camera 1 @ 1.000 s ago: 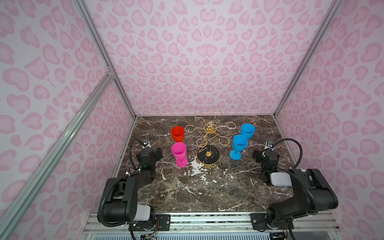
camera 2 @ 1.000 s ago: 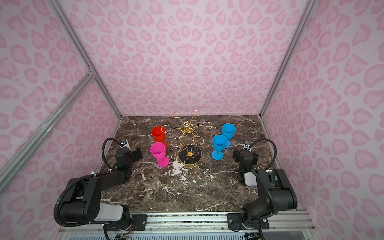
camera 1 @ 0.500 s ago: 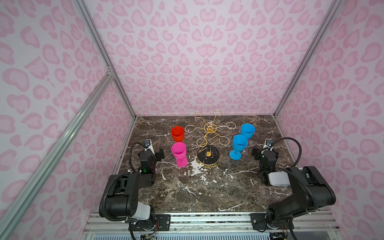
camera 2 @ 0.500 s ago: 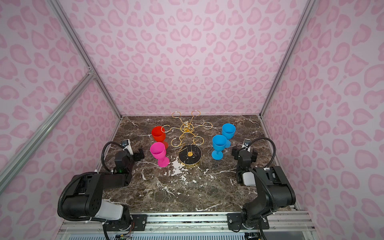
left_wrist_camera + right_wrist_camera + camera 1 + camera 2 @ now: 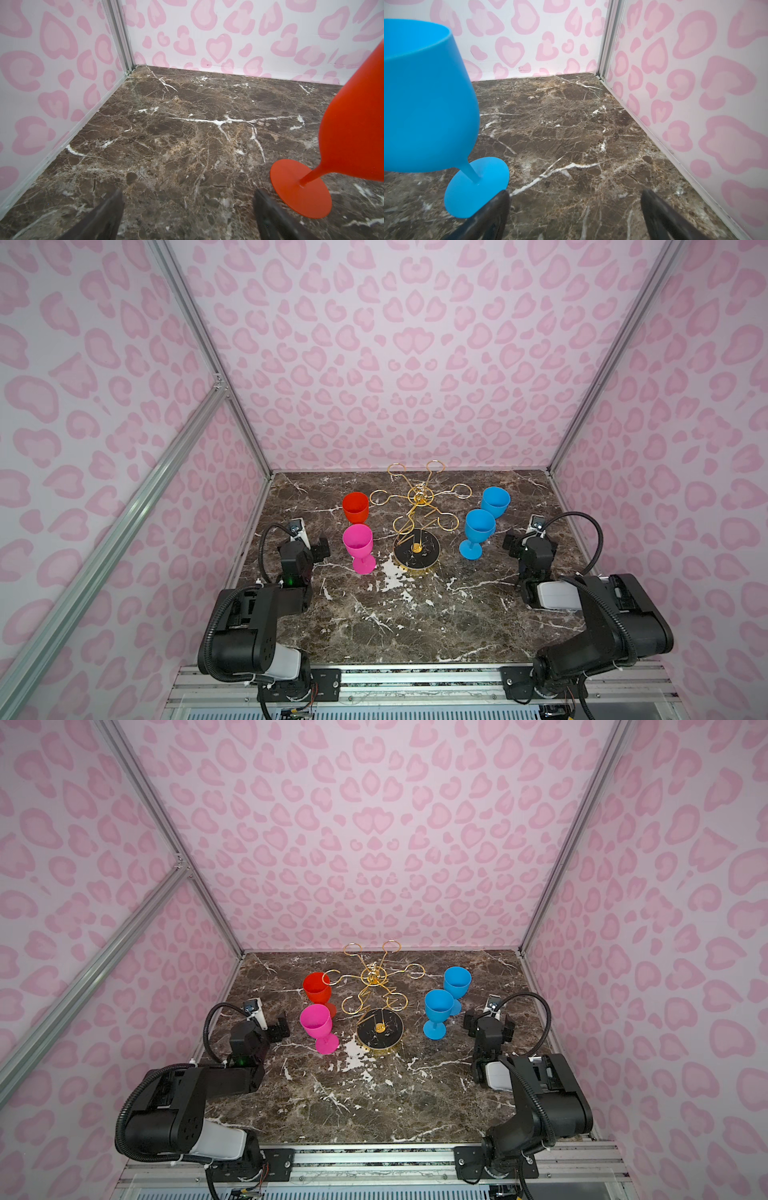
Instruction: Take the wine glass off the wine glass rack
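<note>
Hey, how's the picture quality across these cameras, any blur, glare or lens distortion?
Both top views: even soft light, no glare, wine glass rack sharp; left wrist view: wide lens tilts the red glass at the frame edge; right wrist view: blue glass tilted likewise.

1. The paper walls (image 5: 415,344) are white with pink heart spots.
2. The marble table (image 5: 415,614) is dark brown with white lines.
3. The thin wire wine glass rack (image 5: 420,497) is gold, and its round base (image 5: 417,553) is black with a gold rim.
4. There is a red plastic wine glass (image 5: 355,508), a pink plastic wine glass (image 5: 357,541), a blue plastic wine glass (image 5: 480,526) and a second blue plastic wine glass (image 5: 495,501).
</note>
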Tool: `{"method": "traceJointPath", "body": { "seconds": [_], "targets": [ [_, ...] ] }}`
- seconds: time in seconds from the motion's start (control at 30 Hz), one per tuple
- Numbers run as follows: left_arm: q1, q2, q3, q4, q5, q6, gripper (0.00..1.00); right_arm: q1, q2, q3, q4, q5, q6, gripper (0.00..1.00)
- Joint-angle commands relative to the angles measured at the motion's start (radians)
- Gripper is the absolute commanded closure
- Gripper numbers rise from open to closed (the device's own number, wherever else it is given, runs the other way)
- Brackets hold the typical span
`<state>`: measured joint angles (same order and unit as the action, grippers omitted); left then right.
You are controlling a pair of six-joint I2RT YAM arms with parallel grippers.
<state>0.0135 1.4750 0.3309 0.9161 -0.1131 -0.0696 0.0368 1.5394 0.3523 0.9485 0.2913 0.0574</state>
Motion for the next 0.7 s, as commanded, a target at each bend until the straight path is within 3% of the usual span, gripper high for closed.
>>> {"method": "traceJointPath", "body": {
  "seconds": [0.0,0.47,0.53,0.63,0.67],
  "targets": [
    [0.0,-0.005,0.0,0.056,0.003,0.009,0.03,-0.001,0.002,-0.003,0.004,-0.022,0.005,0.0],
    [0.0,-0.008,-0.008,0.068,0.005,0.008,0.03,0.009,-0.011,-0.021,0.031,-0.007,0.0,0.0],
    [0.0,-0.011,-0.022,0.089,0.006,0.008,0.03,0.017,-0.023,-0.115,0.201,-0.017,-0.018,0.0],
    [-0.001,-0.017,-0.046,0.127,0.011,0.015,0.03,0.028,0.042,-0.297,0.598,-0.016,-0.033,0.0],
    [-0.002,-0.017,-0.049,0.131,0.01,0.016,0.03,0.03,0.038,-0.287,0.573,-0.018,-0.038,0.0]
  ]
}}
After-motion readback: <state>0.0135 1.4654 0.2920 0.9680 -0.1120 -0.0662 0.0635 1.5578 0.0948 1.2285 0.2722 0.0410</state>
